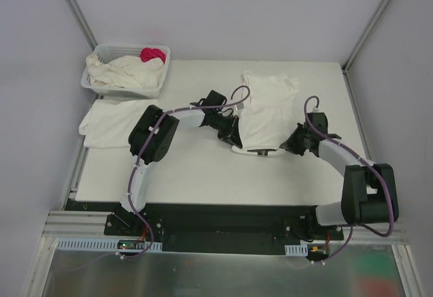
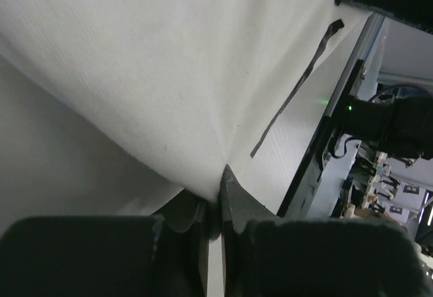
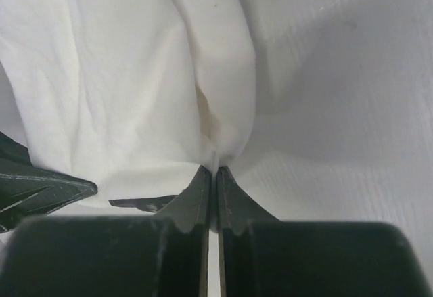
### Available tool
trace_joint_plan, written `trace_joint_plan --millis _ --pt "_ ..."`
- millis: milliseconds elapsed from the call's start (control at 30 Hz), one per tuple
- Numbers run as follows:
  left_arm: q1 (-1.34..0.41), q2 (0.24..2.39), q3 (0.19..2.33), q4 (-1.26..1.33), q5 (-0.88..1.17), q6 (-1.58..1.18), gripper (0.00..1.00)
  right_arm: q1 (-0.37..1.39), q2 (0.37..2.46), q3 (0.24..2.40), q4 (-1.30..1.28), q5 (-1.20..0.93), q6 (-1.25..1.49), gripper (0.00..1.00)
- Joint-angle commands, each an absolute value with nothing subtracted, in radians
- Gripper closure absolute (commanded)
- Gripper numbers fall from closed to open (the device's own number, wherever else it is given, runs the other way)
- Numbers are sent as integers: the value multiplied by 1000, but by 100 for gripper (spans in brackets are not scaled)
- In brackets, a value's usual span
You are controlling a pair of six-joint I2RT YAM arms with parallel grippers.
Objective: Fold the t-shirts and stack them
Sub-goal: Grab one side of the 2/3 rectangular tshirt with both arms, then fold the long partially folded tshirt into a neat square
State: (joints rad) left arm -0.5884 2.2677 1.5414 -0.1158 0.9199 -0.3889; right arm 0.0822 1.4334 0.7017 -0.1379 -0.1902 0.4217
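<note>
The left pincer [image 1: 235, 136] and right pincer [image 1: 287, 145] clamp the centre t-shirt [image 1: 267, 107]; one folded t-shirt [image 1: 108, 124] lies frame-left, more fill the basket [image 1: 93, 82].

I see a black-printed cream-white t-shirt [image 1: 267, 111] on a white table [image 1: 203, 168], a pink-red cloth [image 1: 153, 55], a white lattice basket [image 1: 91, 84], and black-and-white arms [image 1: 157, 134].

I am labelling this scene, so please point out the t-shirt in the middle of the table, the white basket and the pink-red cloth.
middle t-shirt [image 1: 267, 107], top external view, centre of its body.
white basket [image 1: 116, 91], top external view, its near wall.
pink-red cloth [image 1: 153, 55], top external view, its middle.
</note>
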Motion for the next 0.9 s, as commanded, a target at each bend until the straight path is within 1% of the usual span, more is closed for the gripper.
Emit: trace_joint_plan --millis 0,267,400,533,867 --pt "-594 2073 1408 -132 897 -377 100 110 1315 655 -205 -193 428 99" --pt "-600 1872 1152 -133 854 -396 100 166 1011 509 -348 -147 456 99" --pt "-600 1818 1131 -149 831 -384 100 167 931 485 -380 -123 463 99" --pt "-600 1828 1170 -161 815 -373 100 169 963 524 -373 -121 449 99" --pt "-594 1963 1455 -219 804 -342 100 169 1121 682 -290 -110 423 99"
